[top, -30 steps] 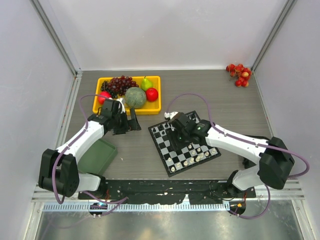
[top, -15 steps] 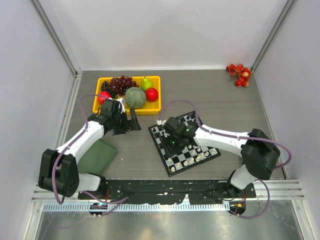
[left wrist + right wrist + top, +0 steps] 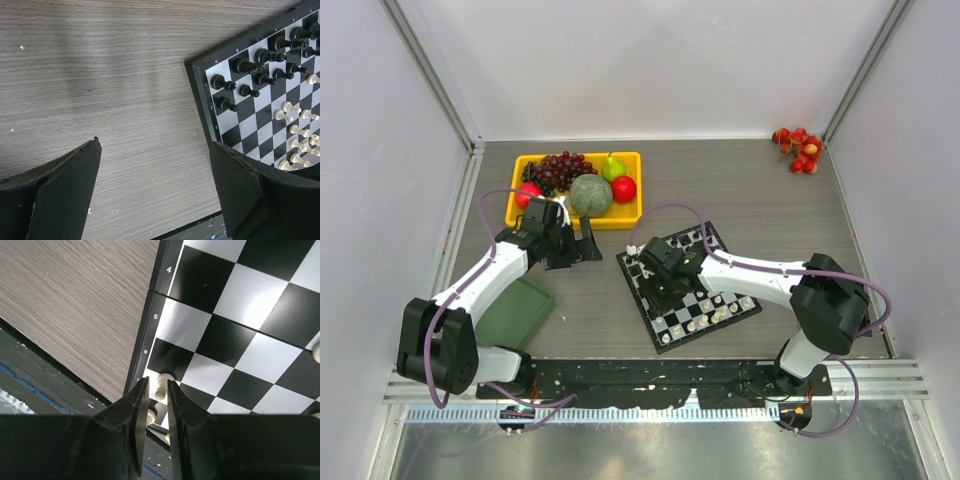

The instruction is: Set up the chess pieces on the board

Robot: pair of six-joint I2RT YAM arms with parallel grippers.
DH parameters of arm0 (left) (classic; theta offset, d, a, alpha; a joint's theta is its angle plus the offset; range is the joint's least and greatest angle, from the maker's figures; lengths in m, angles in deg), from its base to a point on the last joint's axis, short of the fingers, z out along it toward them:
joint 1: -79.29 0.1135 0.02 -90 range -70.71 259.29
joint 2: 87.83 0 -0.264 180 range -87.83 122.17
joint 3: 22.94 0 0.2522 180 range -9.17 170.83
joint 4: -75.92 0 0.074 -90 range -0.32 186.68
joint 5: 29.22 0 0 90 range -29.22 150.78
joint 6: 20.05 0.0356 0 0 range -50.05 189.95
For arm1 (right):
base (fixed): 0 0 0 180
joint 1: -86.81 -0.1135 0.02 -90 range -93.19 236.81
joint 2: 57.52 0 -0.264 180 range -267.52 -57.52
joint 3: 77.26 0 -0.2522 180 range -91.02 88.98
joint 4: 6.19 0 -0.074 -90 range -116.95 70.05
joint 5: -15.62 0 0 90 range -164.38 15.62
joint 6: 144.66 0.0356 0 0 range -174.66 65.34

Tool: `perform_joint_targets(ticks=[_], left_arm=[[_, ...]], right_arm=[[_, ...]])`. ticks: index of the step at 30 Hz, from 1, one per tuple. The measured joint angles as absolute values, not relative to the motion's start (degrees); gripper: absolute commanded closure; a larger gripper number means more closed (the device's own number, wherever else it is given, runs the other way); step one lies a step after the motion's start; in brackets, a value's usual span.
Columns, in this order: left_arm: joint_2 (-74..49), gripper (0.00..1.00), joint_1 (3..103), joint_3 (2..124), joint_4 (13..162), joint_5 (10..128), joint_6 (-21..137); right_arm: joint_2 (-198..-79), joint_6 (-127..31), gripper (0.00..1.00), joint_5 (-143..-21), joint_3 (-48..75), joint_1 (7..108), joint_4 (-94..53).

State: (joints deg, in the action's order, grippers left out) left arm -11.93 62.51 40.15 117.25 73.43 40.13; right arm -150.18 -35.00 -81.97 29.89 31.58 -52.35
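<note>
The board (image 3: 645,300) lies tilted at mid-table, with black chess pieces (image 3: 260,65) on its far rows and white ones (image 3: 295,127) on its near rows. My right gripper (image 3: 662,285) is low over the board's near-left corner. In the right wrist view its jaws (image 3: 157,385) are drawn in narrow on either side of a white pawn (image 3: 161,384) standing on the board (image 3: 235,305) near the edge, and another white piece (image 3: 152,415) shows below it. My left gripper (image 3: 586,240) hangs wide open (image 3: 155,150) over bare table left of the board (image 3: 250,125).
A yellow tray (image 3: 620,224) with grapes, a pear, a green melon and red fruit stands at the back left. Beside the left arm lies a green tray (image 3: 515,312). Red cherries (image 3: 798,148) lie at the back right corner. The table's front edge runs close below the board.
My right arm has swung left across the board to its near-left corner and its jaws have narrowed around a white pawn. The left arm has not moved.
</note>
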Motion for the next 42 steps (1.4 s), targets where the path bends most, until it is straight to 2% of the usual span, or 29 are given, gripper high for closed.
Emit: perform_joint_targets(ticks=[6,9,20,23,26,31,37,42], left_arm=[[-11.93,0.03,62.51,40.10,117.23,73.43,40.13],[-11.93,0.03,62.51,40.01,117.19,73.43,40.13],[-11.93,0.04,62.51,39.93,117.14,73.45,40.13],[-11.93,0.03,62.51,39.93,117.14,73.45,40.13],[-11.93,0.04,62.51,39.93,117.14,73.43,40.13],[-11.93,0.04,62.51,39.93,117.14,73.45,40.13],[-11.93,0.04,62.51,39.93,117.14,73.43,40.13],[-11.93,0.03,62.51,39.93,117.14,73.45,40.13]], right_arm=[[-150.62,-35.04,0.72,-81.60,29.50,30.58,-53.51],[-150.66,-35.04,0.75,-81.47,29.43,30.27,-53.86],[-150.66,-35.04,0.76,-81.12,29.41,28.77,-55.48],[-150.66,-35.04,0.71,-81.12,29.41,28.68,-55.58],[-150.66,-35.06,0.61,-80.55,29.39,28.68,-55.80],[-150.42,-35.11,0.54,-77.27,27.80,28.83,-57.29],[-145.61,-35.08,0.52,-72.82,26.07,32.35,-57.03],[-143.77,-34.97,0.55,-71.24,26.07,40.79,-55.98]])
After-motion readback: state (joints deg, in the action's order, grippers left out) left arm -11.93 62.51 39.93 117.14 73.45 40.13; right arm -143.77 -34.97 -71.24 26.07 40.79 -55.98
